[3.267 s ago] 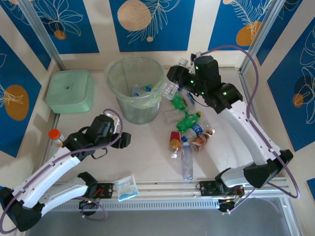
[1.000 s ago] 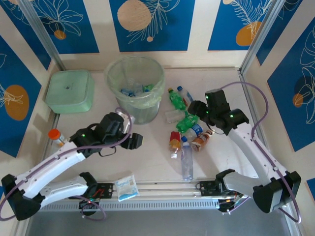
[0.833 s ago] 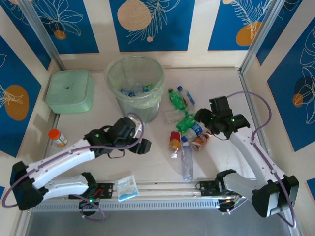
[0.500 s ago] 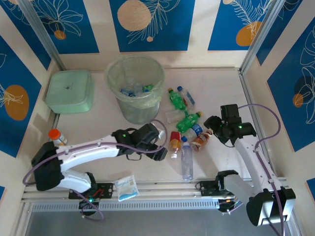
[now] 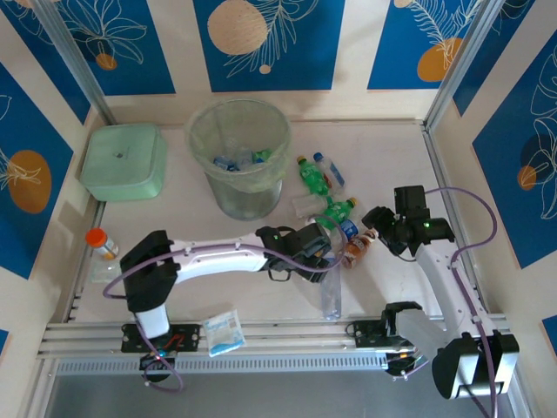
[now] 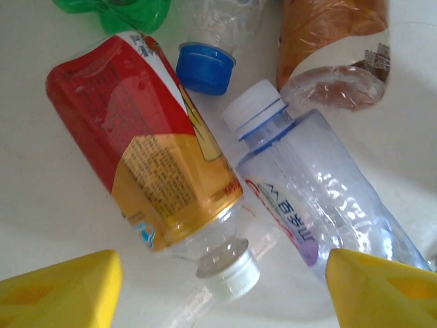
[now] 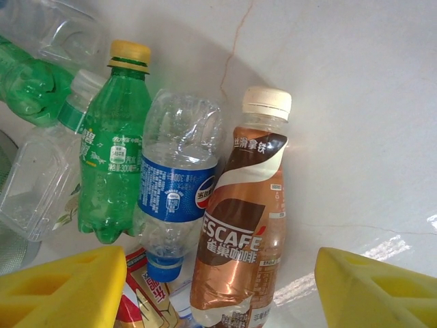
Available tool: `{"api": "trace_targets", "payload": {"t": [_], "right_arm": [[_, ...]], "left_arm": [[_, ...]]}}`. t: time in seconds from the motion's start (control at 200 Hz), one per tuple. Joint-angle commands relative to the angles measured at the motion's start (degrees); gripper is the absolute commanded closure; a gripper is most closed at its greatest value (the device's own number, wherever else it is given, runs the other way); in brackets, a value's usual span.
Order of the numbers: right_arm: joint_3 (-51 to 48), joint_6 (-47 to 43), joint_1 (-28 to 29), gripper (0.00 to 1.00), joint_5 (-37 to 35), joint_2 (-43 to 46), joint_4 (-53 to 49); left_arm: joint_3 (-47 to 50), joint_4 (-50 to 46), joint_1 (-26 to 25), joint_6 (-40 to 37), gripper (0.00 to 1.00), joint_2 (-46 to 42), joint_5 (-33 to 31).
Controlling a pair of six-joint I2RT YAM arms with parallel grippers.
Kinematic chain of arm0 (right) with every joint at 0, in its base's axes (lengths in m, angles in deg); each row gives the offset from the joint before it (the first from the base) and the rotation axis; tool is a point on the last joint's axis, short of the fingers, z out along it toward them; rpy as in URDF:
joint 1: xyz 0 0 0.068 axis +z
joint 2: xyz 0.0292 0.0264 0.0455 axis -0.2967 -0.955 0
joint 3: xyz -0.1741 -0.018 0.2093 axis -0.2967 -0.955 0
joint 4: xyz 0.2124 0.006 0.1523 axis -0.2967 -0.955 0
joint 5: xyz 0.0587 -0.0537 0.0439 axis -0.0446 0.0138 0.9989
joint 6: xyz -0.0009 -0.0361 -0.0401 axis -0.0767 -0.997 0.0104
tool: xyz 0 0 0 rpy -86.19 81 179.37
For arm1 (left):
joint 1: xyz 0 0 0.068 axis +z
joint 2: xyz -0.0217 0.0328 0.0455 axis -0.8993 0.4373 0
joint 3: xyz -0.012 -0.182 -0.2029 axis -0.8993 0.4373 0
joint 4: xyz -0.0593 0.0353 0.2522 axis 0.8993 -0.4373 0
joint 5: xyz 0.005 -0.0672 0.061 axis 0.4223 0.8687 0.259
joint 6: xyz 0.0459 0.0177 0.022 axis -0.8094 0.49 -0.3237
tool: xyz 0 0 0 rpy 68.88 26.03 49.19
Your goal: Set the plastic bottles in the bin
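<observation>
Several plastic bottles lie in a heap right of the bin [image 5: 209, 131], a round pale-green bucket with a bag liner and some bottles inside. My left gripper [image 5: 320, 254] hovers open over the heap's near side. Between its yellow fingers [image 6: 61, 294] lies the white cap of a red-and-yellow-labelled bottle [image 6: 136, 157], with a clear white-capped bottle [image 6: 321, 184] beside it. My right gripper [image 5: 376, 221] is open at the heap's right. Its yellow fingertips [image 7: 375, 287] straddle the base of a brown Nescafe bottle [image 7: 239, 225], next to a blue-labelled Pepsi bottle [image 7: 177, 184] and a green Sprite bottle [image 7: 113, 164].
A square pale-green lidded box [image 5: 124, 161] sits at the far left. A small orange-capped bottle [image 5: 97, 239] stands by the left wall. A blue-and-white sachet [image 5: 224, 331] lies by the front rail. A long clear bottle [image 5: 331, 292] points toward the rail.
My left arm has swung right from in front of the bin to over the bottle heap. My right gripper has drawn back from the bin and settled at the heap's right side.
</observation>
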Motion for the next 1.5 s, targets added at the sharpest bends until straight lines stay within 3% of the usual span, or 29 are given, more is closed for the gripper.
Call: {"api": "trace_targets", "payload": {"t": [0.0, 0.495, 1.0, 1.496], "right_arm": [[-0.6, -1.4, -0.8, 0.26, 2.3, 0.3, -0.2], [-1.2, -3.4, -3.5, 0.26, 5.6, 1.0, 0.4], [-2.4, -3.6, -3.6, 0.26, 6.6, 1.6, 1.0], [-3.0, -2.6, -5.3, 0.26, -0.9, 0.5, -4.4]], "left_arm": [[-3.5, -3.0, -0.1, -0.2, 0.24, 3.1, -2.7], [-10.5, -8.5, 1.1, 0.6, 0.21, 11.8, -7.2], [-15.2, -11.1, 3.1, 1.9, 0.26, 17.0, -8.2], [-15.0, -11.0, 3.1, 1.1, 0.47, 15.1, -7.3]]}}
